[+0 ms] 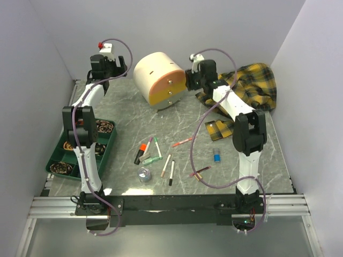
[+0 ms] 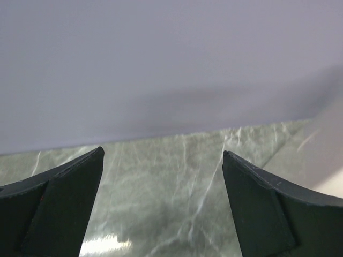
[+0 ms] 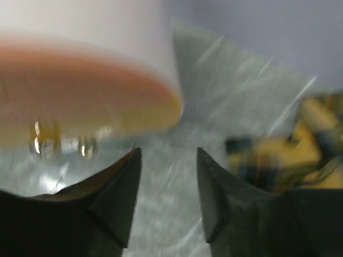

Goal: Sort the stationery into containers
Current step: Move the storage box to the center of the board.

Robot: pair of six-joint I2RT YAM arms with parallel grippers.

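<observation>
Right pincer (image 3: 168, 155) is released, its jaws partly spread with nothing between them, just beside the drawer fronts. The left pincer (image 2: 162, 155) gapes wide and grips nothing, over the far left corner of the grey-green marbled surface (image 1: 187, 115).

The cabinet (image 1: 155, 72) stands at the far middle. It is cream and round-topped, with its face turned toward the near right. Its drawers (image 1: 167, 88) run from orange above through yellow to grey below, each with a small round knob. A yellow plaid cloth (image 1: 252, 85) lies crumpled at the far right, and a dark green compartment tray (image 1: 59, 155) sits at the near left.

The stationery lies loose on the near middle of the surface, well apart from the cabinet:
- an orange-capped black marker (image 1: 141, 150), with a green pen (image 1: 157, 147) just beside it
- a clear tape roll (image 1: 144, 173) nearer the arms
- two thin white pens (image 1: 166, 166)
- a pink pen (image 1: 182, 142)
- a small blue block (image 1: 216, 156) alone to the right
</observation>
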